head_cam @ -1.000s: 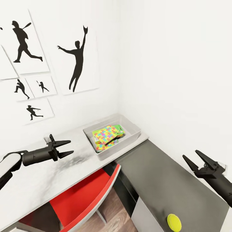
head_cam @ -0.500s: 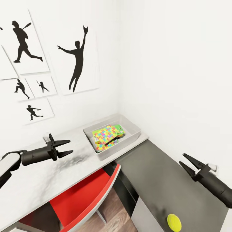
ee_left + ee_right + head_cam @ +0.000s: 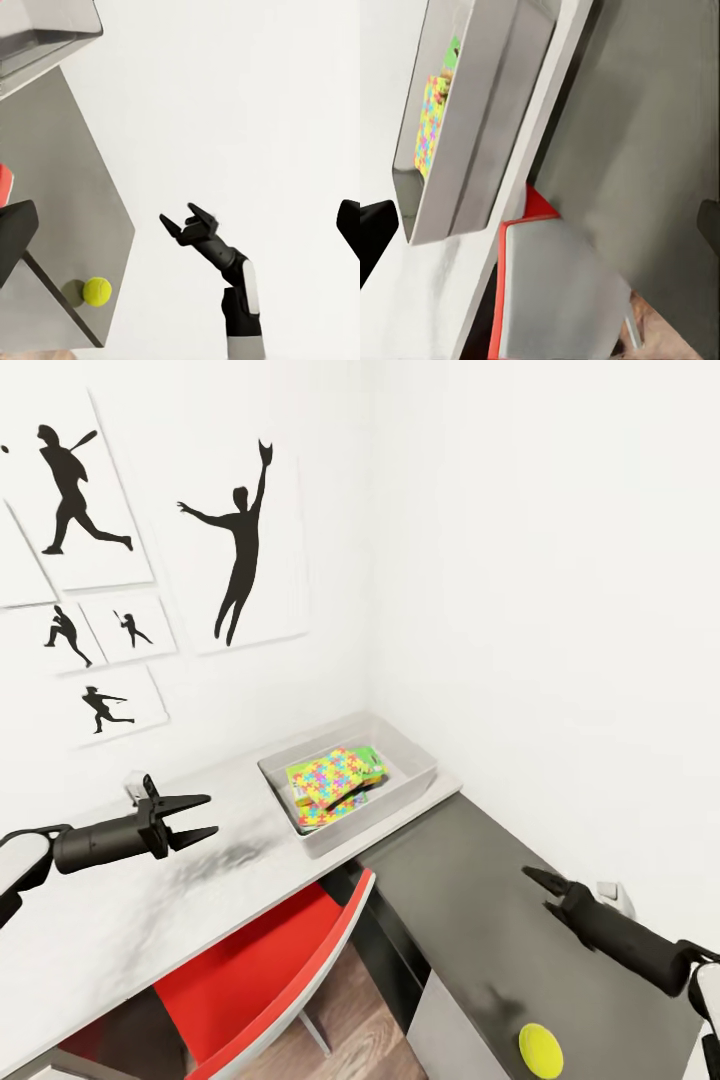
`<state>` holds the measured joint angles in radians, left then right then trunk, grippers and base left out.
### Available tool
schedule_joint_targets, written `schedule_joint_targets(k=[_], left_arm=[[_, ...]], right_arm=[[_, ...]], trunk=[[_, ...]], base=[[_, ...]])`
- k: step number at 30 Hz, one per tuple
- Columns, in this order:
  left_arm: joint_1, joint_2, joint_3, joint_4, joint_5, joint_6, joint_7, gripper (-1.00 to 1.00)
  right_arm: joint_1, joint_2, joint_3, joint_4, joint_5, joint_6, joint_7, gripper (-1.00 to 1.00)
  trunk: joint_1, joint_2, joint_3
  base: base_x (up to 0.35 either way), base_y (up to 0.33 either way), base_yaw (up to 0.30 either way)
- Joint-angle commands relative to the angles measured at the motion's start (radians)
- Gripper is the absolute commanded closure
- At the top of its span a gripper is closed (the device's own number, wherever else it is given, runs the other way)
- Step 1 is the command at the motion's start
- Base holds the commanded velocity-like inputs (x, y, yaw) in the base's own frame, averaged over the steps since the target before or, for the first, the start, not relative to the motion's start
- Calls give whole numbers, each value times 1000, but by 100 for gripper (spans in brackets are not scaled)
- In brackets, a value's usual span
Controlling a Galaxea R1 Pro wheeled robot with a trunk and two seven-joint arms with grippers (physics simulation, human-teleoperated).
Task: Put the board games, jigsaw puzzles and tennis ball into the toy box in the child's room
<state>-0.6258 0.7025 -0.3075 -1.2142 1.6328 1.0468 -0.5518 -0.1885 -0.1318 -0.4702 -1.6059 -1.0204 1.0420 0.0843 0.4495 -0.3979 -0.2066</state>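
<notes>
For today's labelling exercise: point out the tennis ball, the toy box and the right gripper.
tennis ball (image 3: 540,1051), head view, centre of the ball.
toy box (image 3: 362,823), head view, near outer wall.
right gripper (image 3: 536,880), head view, between its fingertips.

Matt grey toy box (image 3: 412,784), fuzzy tennis ball (image 3: 540,1050)

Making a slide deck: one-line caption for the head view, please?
Tennis ball on the dark cabinet, right claw open above; puzzles in the toy box.
</notes>
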Motion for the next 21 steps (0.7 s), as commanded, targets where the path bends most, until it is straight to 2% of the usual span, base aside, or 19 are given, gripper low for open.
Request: schedule_joint_targets(k=[1, 6, 12, 15, 18, 21], left_arm=[[-2, 2, -3, 1, -4, 0, -8, -100], [-2, 3, -4, -6, -4, 0, -8, -100], [-2, 3, -4, -8, -4, 0, -8, -100], [-2, 3, -4, -8, -4, 0, -8, -100], [-2, 3, -4, -8, -4, 0, -8, -100], [-2, 3, -4, -8, -4, 0, -8, -100]], right_arm=[[-1, -1, 4, 0, 8, 5, -5, -100], [-6, -3, 14, 0, 6, 5, -25, -100], [-12, -3, 18, 0, 6, 5, -29, -100], [-26, -3, 51, 0, 9, 5, -46, -100], [-38, -3, 93, -1, 9, 5, -101, -100], [-61, 0, 146, -1, 9, 5, -234, -100]], trunk=[[0, -2, -2], [0, -2, -2], [0, -2, -2], [0, -2, -2], [0, -2, -2], [0, -2, -2]], base=[[-127, 0, 0], [-202, 0, 0], [-48, 0, 0], [-8, 0, 0], [-3, 0, 0], [-1, 0, 0]])
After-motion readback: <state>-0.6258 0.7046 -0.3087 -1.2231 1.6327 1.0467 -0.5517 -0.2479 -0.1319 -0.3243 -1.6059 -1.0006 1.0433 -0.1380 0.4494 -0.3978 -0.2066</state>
